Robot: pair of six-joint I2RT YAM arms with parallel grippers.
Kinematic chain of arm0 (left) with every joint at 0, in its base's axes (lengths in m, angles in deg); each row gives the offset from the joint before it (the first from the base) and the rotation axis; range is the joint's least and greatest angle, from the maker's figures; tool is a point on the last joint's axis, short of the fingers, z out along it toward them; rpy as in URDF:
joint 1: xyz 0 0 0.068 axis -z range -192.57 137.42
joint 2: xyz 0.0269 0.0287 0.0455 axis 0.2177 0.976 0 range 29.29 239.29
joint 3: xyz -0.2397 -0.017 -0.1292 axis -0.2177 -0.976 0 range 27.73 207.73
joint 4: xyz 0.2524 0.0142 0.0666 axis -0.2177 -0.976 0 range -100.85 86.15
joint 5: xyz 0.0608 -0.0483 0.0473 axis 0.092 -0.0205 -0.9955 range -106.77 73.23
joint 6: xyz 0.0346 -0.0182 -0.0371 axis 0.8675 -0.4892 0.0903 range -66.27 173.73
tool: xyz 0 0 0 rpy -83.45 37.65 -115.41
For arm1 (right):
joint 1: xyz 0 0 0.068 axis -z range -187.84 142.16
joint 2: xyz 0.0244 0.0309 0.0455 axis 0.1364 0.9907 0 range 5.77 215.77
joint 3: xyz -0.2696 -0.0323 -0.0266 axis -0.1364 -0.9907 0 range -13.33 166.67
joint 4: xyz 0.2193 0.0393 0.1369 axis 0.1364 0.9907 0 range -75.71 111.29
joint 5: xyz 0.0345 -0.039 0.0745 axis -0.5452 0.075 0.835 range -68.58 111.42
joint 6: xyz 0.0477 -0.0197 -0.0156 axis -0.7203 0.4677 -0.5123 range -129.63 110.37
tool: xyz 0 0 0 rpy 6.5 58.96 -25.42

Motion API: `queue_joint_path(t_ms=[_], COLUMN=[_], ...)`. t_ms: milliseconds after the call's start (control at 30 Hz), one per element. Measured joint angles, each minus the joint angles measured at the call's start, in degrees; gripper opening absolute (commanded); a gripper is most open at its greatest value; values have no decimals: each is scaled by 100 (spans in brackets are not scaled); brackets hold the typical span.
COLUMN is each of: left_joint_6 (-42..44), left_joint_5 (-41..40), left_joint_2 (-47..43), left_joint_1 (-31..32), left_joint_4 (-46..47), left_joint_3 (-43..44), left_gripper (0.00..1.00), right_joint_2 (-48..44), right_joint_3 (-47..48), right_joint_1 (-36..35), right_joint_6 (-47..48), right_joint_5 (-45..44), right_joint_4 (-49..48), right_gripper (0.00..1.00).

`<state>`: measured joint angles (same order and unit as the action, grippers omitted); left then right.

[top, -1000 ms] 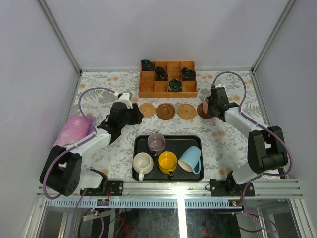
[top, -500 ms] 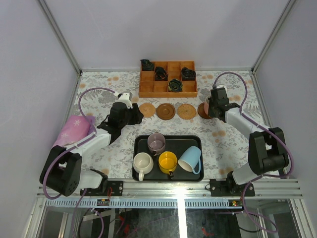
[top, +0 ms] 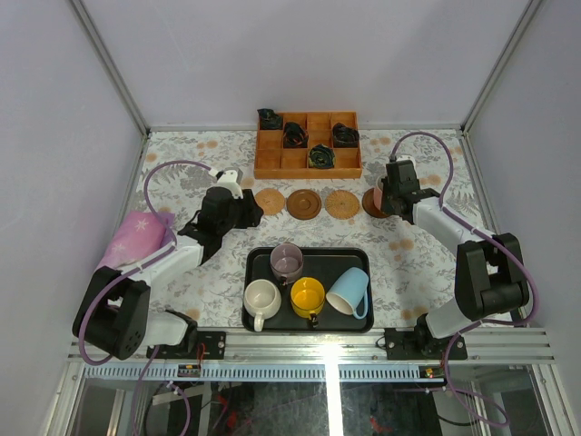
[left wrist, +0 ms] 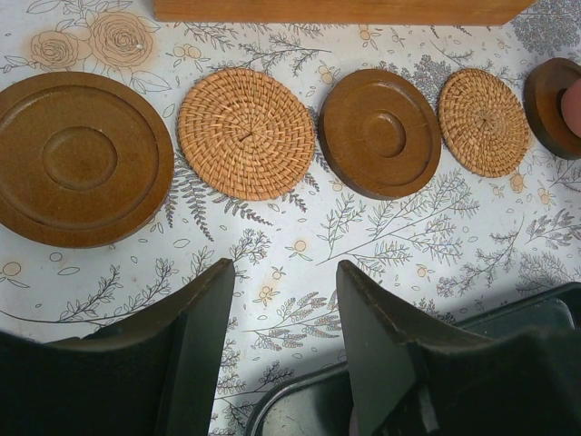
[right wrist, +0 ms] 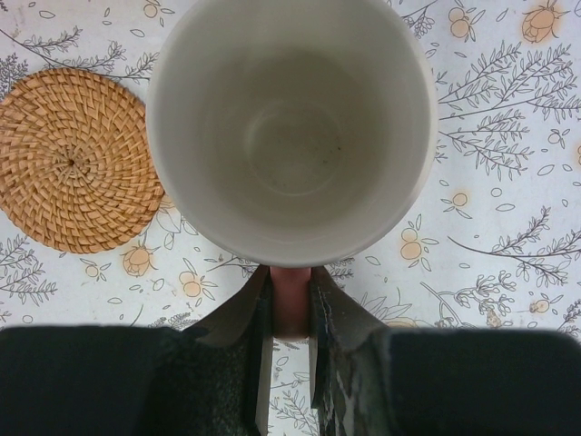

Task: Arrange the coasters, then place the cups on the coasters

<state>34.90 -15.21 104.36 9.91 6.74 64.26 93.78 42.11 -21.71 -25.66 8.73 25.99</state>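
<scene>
Five coasters lie in a row in the left wrist view: a dark one (left wrist: pixel 82 159), a tan one (left wrist: pixel 245 134), a dark one (left wrist: pixel 379 133), a tan one (left wrist: pixel 484 123) and a dark one (left wrist: pixel 549 95). My right gripper (right wrist: pixel 290 277) is shut on the handle of the pink cup (right wrist: pixel 290 127), which sits over the rightmost dark coaster (top: pixel 368 203) and hides it in the right wrist view. The mauve cup (top: pixel 287 262), cream cup and yellow cup stand in the black tray (top: pixel 363 259), and the light blue cup lies on its side there. My left gripper (left wrist: pixel 283 272) hangs open and empty between the row and the tray.
An orange wooden compartment box (top: pixel 272 163) with black items stands behind the coasters. A pink cloth (top: pixel 136 236) lies at the left beside my left arm. The tray's corner (left wrist: pixel 300 409) shows under the left fingers.
The right gripper with the pink cup has edged slightly to the right. The left arm has not moved.
</scene>
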Motion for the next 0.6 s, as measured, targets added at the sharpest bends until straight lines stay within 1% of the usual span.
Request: queue_joint_path(t_ms=[433,600], left_joint_6=[0,-2], left_joint_5=[20,39], left_joint_2=[-42,-85], left_joint_1=[0,0], left_joint_4=[4,4], left_joint_3=[0,0], left_gripper=[49,49], right_joint_2=[-210,-210], right_joint_3=[-11,-44], right_joint_1=[0,0], right_joint_6=[-2,-4], right_joint_5=[168,188], right_joint_4=[-459,-476], right_gripper=[0,0])
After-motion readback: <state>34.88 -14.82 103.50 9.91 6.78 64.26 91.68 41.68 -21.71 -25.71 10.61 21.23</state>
